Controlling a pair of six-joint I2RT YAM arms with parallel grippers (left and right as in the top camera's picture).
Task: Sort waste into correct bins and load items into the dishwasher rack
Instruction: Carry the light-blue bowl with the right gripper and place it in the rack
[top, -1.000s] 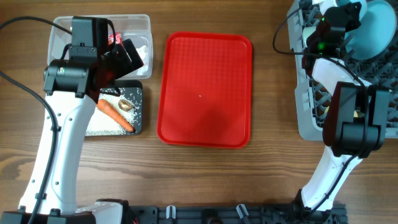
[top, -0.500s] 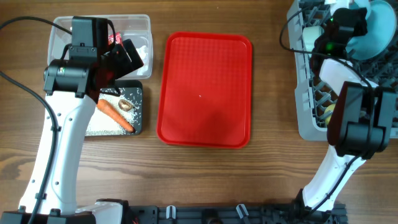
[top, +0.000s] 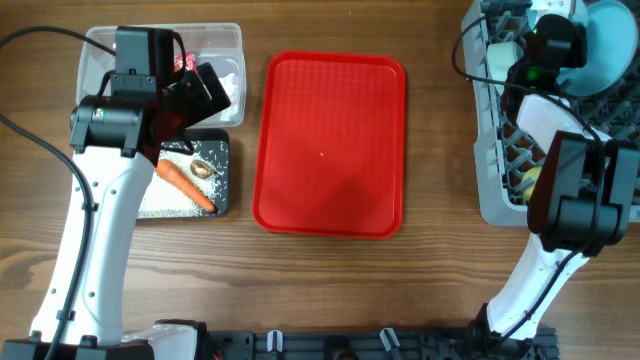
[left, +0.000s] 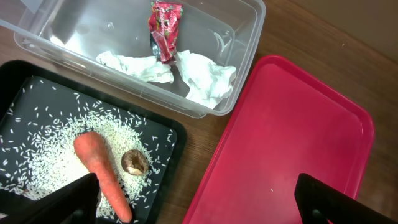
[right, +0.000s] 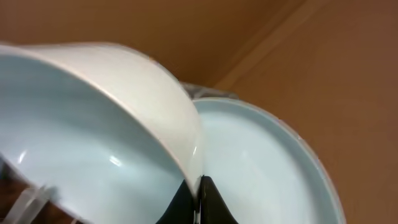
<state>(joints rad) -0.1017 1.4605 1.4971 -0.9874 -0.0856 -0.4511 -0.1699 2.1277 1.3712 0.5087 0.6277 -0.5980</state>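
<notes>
Brown backdrop (right: 124, 25); bowl (right: 93, 137) rim inside right pincer (right: 198, 198).

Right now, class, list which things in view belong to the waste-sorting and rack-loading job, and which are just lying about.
Job: carrot, rice, brown lump, tissue, wrapper, clear tub, black tray, bowl, plate, rack.
Lying about: red tray, wooden table.
</notes>
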